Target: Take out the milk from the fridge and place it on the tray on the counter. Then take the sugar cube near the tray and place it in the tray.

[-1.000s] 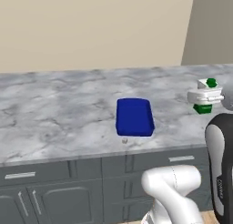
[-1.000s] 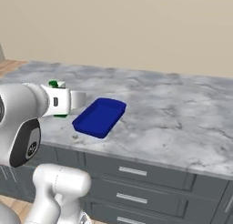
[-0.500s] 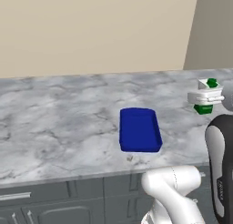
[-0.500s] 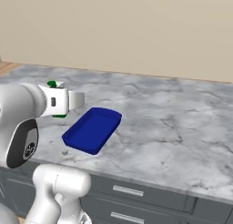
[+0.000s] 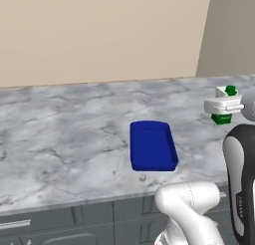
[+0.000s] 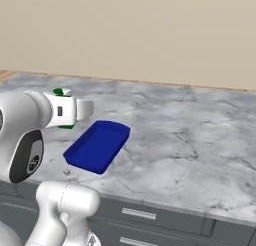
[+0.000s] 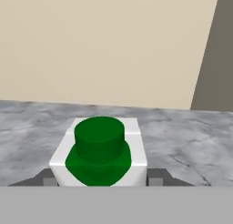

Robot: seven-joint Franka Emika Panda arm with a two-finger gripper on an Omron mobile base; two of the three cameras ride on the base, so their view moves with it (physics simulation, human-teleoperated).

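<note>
My gripper (image 7: 99, 178) is shut on the milk (image 7: 99, 152), a small white carton with a green round top, which I hold in the air above the marble counter (image 5: 60, 139). From the left base the milk (image 5: 222, 106) hangs to the right of the deep-blue tray (image 5: 152, 145) and apart from it. From the right base the gripper (image 6: 65, 111) and the milk (image 6: 61, 92) are left of the tray (image 6: 97, 145). The tiny pale sugar cube (image 5: 143, 178) lies on the counter just off the tray's near edge, also the sugar cube (image 6: 66, 173). The fridge is out of view.
A beige wall rises behind the counter (image 6: 200, 140). Dark grey drawer fronts (image 6: 150, 220) with metal handles run below its front edge. A grey panel (image 5: 231, 35) stands at the back right.
The whole picture has shifted as the base drove, so the tray and counter sit lower and closer now. The gripper keeps the milk in the same hold.
</note>
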